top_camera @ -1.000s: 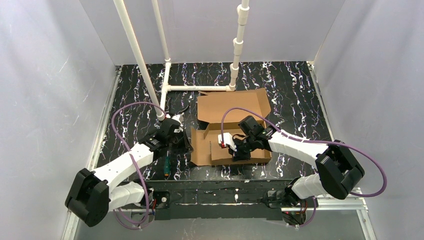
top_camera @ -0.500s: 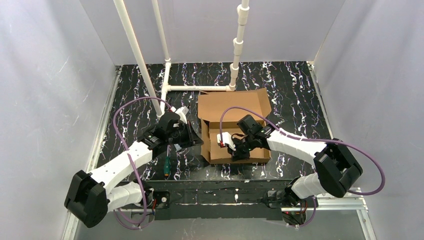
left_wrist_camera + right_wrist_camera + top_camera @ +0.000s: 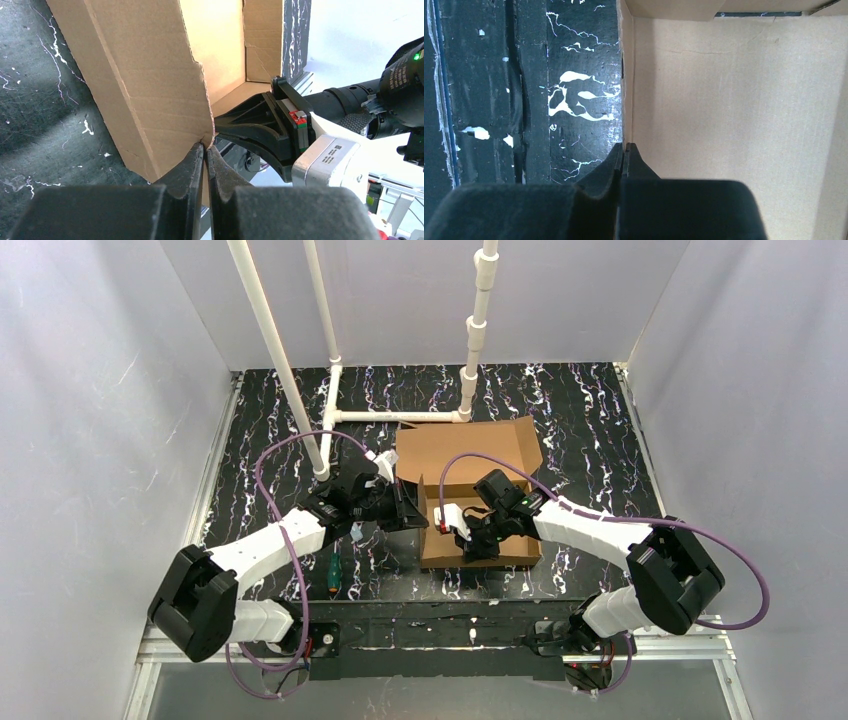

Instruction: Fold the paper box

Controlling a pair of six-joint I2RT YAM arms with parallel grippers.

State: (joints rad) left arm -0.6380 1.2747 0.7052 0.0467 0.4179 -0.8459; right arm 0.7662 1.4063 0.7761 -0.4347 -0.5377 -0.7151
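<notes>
Two pinches on the brown corrugated cardboard paper box [image 3: 470, 445]: left gripper [image 3: 205, 146] nips a flap corner, right gripper [image 3: 624, 146] a wall edge; overhead, both grips are hidden.

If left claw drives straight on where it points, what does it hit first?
The paper box: the left claw is already shut at the corner of its upright side flap. Just past that edge the right claw looks next in line, though depth is unclear.
</notes>
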